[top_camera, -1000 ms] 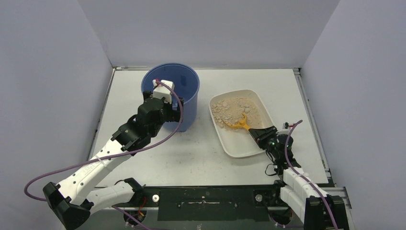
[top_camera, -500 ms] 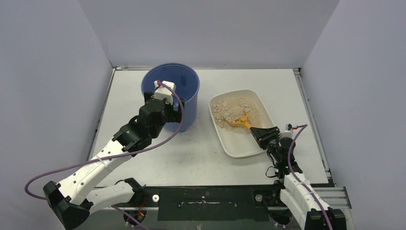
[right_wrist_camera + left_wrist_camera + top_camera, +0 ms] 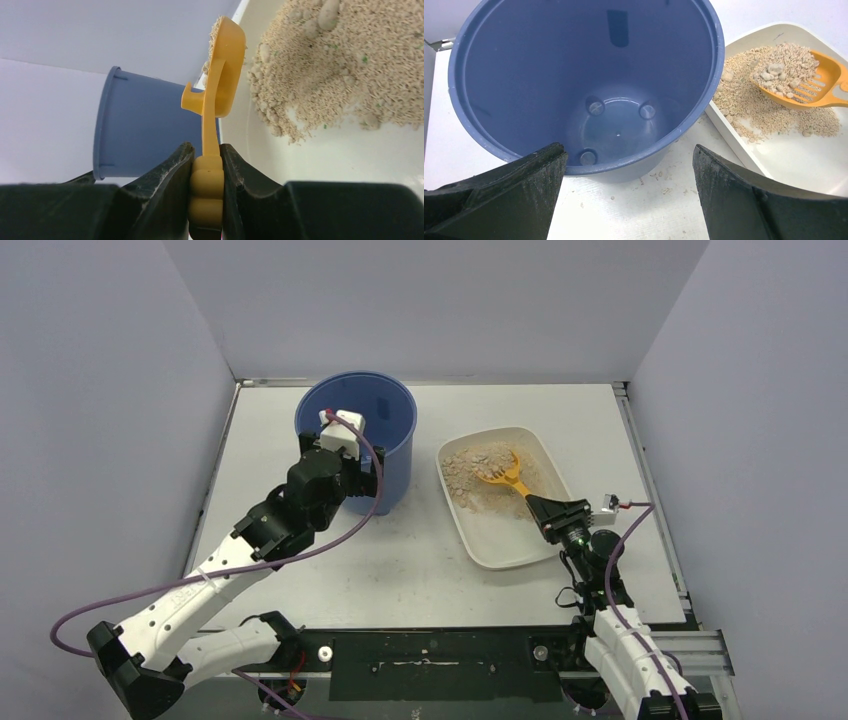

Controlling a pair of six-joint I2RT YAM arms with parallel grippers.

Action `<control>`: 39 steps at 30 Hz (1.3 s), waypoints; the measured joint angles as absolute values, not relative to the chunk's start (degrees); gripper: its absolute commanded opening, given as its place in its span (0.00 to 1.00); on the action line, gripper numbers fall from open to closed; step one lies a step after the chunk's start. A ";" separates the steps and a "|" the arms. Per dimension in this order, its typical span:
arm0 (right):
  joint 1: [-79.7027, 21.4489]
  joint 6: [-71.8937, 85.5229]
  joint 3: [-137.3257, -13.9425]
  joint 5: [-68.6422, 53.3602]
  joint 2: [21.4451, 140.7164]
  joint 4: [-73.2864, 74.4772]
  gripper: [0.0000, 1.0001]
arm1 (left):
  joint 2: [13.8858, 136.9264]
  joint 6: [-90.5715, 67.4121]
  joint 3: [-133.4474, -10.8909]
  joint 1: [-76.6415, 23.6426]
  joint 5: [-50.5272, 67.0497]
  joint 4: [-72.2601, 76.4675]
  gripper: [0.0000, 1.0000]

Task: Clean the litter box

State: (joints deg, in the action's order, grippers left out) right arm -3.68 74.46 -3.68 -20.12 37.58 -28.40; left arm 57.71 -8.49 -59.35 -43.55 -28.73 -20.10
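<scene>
your right gripper (image 3: 206,156) stays clamped on the scoop (image 3: 500,478) handle. since a second ago the scoop rose out of the litter in the box (image 3: 500,540), right of the bucket (image 3: 385,415), and now carries clumps (image 3: 774,75). left gripper (image 3: 627,152) gapes empty by the bucket. dump looks next.

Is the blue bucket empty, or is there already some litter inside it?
Empty. The left wrist view looks into the blue bucket and shows its bare bottom, with no granules.
</scene>
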 measured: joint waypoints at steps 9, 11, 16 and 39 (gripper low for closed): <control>-2.85 77.76 -3.97 -21.61 40.16 -37.17 0.00 | 57.21 -8.36 -58.74 -43.86 -29.21 -20.01 0.95; -2.48 78.70 -4.01 -21.96 40.38 -37.89 0.00 | 57.21 -8.32 -58.74 -43.86 -29.32 -20.01 0.95; -1.54 80.66 -4.03 -22.85 42.13 -42.11 0.00 | 57.21 -8.32 -58.74 -43.86 -29.36 -20.01 0.95; 0.78 83.72 -6.92 -25.36 51.27 -53.49 0.00 | 57.21 -8.29 -58.74 -43.97 -29.12 -19.92 0.95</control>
